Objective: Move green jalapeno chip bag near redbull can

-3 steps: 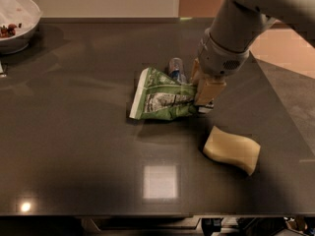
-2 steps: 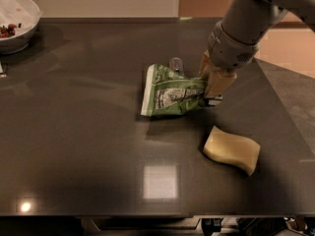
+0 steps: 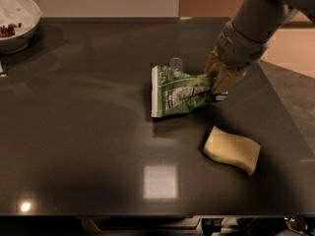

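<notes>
The green jalapeno chip bag (image 3: 178, 92) lies on the dark table, its white label panel facing up and its right end raised. My gripper (image 3: 218, 85) is at the bag's right end and is opening. The redbull can (image 3: 176, 63) stands just behind the bag; only its shiny silver top shows, and the bag hides the rest. The arm comes in from the upper right.
A pale yellow wavy sponge (image 3: 232, 149) lies in front of the gripper, to the right. A white bowl (image 3: 17, 21) with dark bits stands at the back left corner. The table's right edge (image 3: 280, 97) is close to the arm.
The gripper has moved to the right and slightly back, dragging the chip bag with it. The can now shows behind the bag's middle instead of its right end.
</notes>
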`<state>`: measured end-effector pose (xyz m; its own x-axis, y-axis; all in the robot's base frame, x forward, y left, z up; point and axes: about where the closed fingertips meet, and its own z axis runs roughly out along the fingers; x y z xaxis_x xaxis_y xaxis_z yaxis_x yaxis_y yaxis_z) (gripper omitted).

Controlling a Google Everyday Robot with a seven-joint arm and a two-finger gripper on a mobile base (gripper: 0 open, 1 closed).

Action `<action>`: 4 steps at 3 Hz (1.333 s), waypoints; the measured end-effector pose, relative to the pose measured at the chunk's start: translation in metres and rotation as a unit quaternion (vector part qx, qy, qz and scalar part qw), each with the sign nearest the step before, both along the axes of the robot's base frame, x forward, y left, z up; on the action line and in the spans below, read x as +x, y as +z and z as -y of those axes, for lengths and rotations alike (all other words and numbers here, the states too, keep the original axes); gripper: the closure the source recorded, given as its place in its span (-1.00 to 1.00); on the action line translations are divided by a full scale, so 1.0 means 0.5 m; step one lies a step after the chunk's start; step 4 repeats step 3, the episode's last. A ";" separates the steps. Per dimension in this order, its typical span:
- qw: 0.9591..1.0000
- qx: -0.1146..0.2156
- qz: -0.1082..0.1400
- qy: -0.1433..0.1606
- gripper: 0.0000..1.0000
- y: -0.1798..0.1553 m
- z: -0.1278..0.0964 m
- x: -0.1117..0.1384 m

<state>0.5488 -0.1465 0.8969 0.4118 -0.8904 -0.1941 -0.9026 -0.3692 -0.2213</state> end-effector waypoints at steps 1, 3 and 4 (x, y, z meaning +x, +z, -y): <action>1.000 0.008 -0.006 0.024 -0.74 -0.008 0.007 -0.011; 1.000 0.009 -0.002 0.024 -1.00 -0.009 0.003 -0.006; 1.000 0.009 -0.002 0.024 -1.00 -0.009 0.003 -0.006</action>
